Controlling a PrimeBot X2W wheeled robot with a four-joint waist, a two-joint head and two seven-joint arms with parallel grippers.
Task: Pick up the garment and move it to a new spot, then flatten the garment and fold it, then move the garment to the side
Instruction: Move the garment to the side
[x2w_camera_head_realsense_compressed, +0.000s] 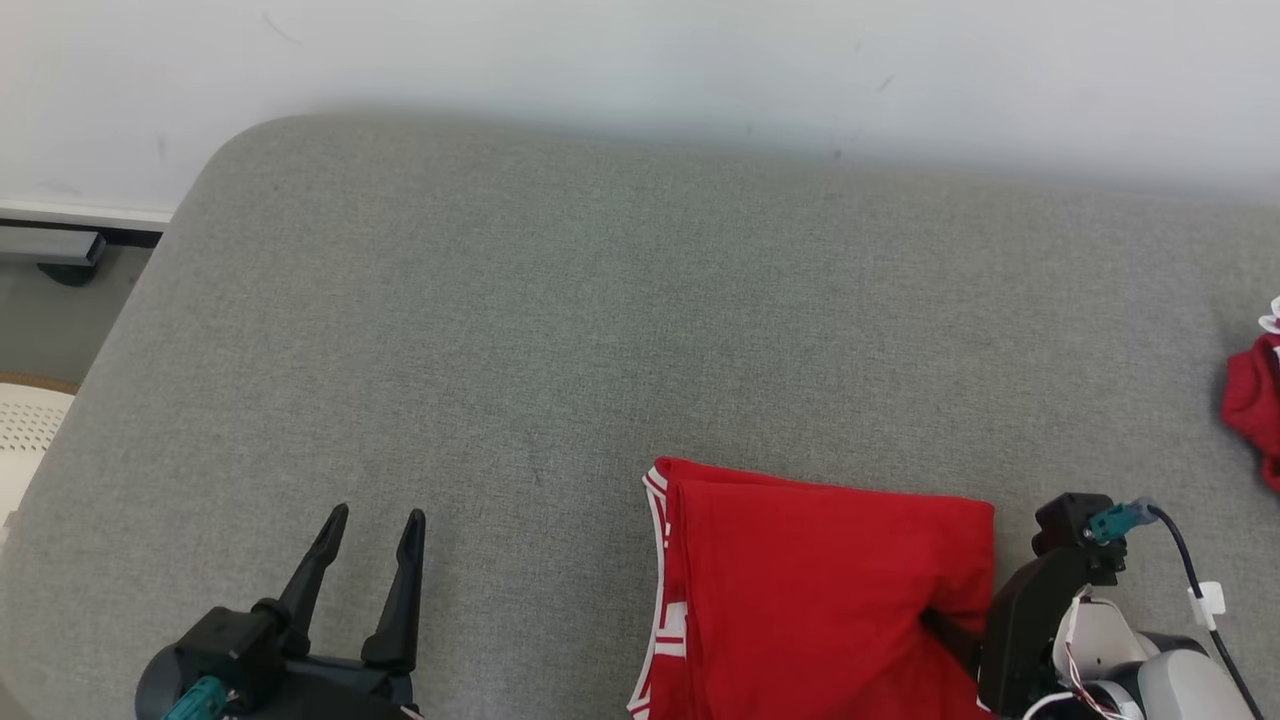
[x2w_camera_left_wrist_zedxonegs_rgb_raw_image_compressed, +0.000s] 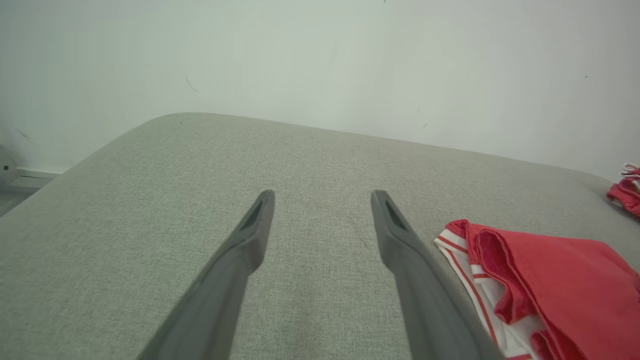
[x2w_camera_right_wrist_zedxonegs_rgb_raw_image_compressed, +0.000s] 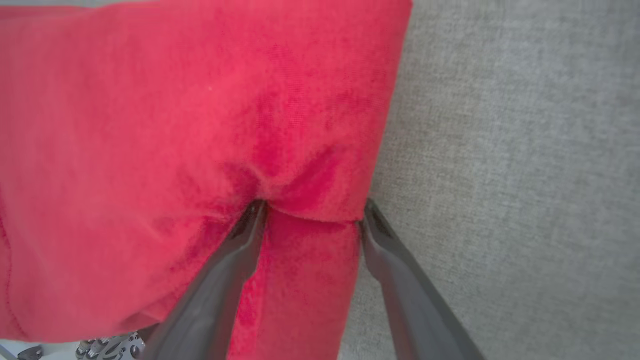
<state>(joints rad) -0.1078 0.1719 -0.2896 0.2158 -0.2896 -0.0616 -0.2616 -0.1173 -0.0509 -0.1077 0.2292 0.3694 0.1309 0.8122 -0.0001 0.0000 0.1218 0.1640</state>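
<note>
Folded red garment (x2w_camera_head_realsense_compressed: 820, 590), white-striped edge leftward; right hand (x2w_camera_right_wrist_zedxonegs_rgb_raw_image_compressed: 312, 210) wide astride its right edge; left hand (x2w_camera_head_realsense_compressed: 378, 513) wide.

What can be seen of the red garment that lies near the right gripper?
The garment is red, of soft, knit-looking cloth, with white striped trim along its left edge and a white patch low on that side. It lies folded in layers, flat on the grey padded surface, its near part cut off by the head view. The right gripper, jaws apart, presses into its right edge, where the cloth puckers.
</note>
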